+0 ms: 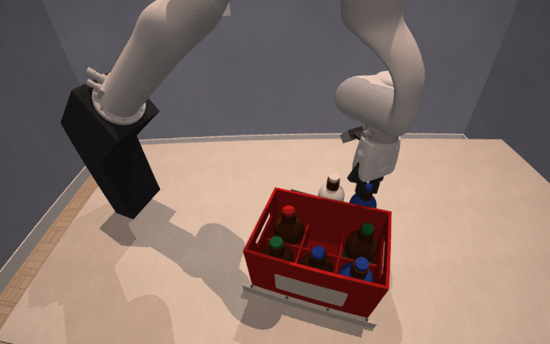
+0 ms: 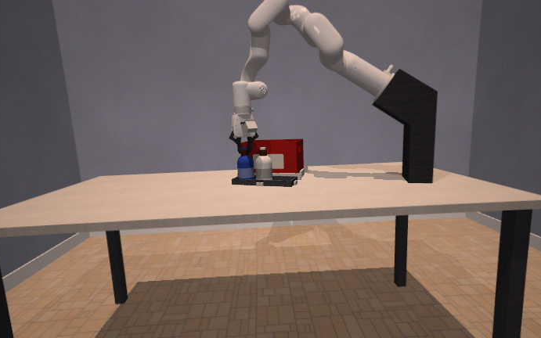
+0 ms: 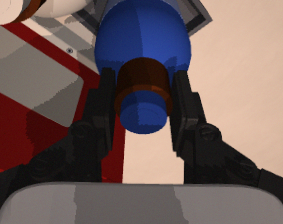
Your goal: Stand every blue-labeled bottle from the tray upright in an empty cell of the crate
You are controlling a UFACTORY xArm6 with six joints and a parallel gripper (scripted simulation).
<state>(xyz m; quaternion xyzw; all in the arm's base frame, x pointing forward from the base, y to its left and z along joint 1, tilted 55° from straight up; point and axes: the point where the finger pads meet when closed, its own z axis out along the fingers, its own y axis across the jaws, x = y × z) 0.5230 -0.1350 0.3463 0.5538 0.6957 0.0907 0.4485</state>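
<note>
The blue bottle's neck [image 1: 368,195] [image 2: 244,152] [image 3: 143,77] sits clamped inside the gripper [image 1: 367,188] [image 2: 244,149] [image 3: 143,105].

Plain grey-walled room | robot arm [image 1: 135,64] [image 2: 354,69], table [image 1: 460,239] [image 2: 263,201], parquet [image 1: 2,306] [image 2: 204,256]

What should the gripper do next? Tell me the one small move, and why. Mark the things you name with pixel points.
Probably lift the blue bottle [image 1: 362,201] [image 2: 245,163] [image 3: 142,35] straight up: the gripper [image 1: 367,188] [image 2: 244,150] [image 3: 143,87] is shut on its neck, it stands on the tray [image 2: 280,181] [image 3: 196,25], and the crate [image 1: 317,291] [image 2: 293,155] [image 3: 104,165] has an empty cell.
</note>
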